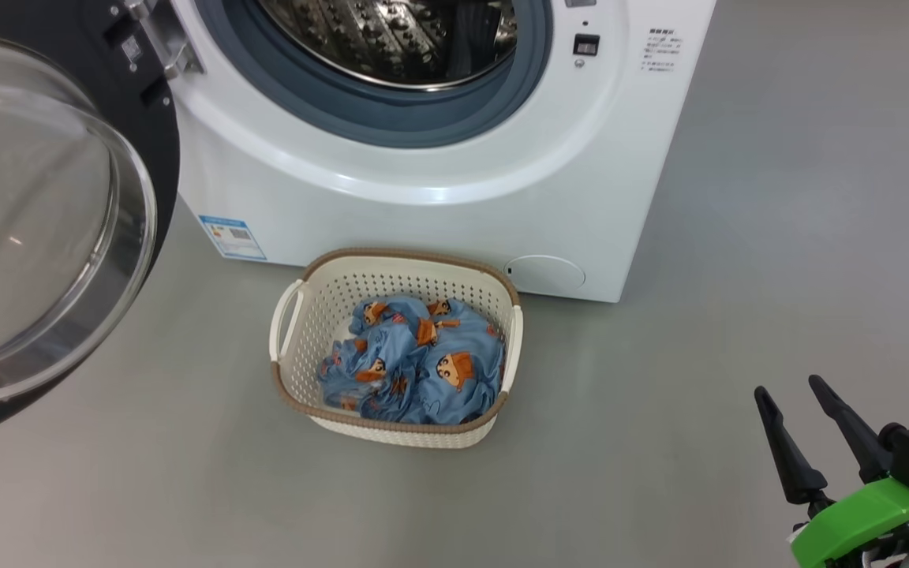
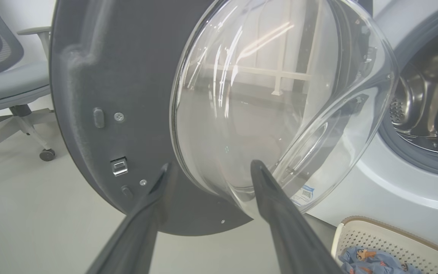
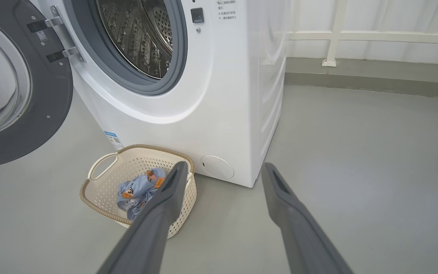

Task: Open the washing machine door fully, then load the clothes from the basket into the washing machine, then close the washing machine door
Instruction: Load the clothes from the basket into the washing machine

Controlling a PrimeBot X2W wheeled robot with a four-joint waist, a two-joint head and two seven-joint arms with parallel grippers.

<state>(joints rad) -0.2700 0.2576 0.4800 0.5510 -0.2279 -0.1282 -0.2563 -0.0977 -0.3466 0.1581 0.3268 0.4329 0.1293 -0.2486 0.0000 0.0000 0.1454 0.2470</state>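
The white washing machine (image 1: 439, 197) stands with its steel drum (image 1: 399, 39) exposed. The washing machine door (image 1: 36, 221) is swung out to the left, its glass bowl facing me. My left gripper (image 2: 211, 164) is open, its fingers pointing at the door's dark inner face (image 2: 120, 95) and the lower edge of the glass bowl (image 2: 272, 95); I cannot tell whether they touch. The cream basket (image 1: 415, 256) sits on the floor before the machine and holds the light blue clothes (image 1: 415, 363). Off to the basket's right, my right gripper (image 1: 789, 386) is open and holds nothing.
A grey office chair (image 2: 6, 83) on castors stands behind the door. A white rail (image 3: 356, 36) runs along the wall beyond the machine. Grey floor (image 1: 778, 237) spreads to the machine's right. The door juts into the space left of the basket.
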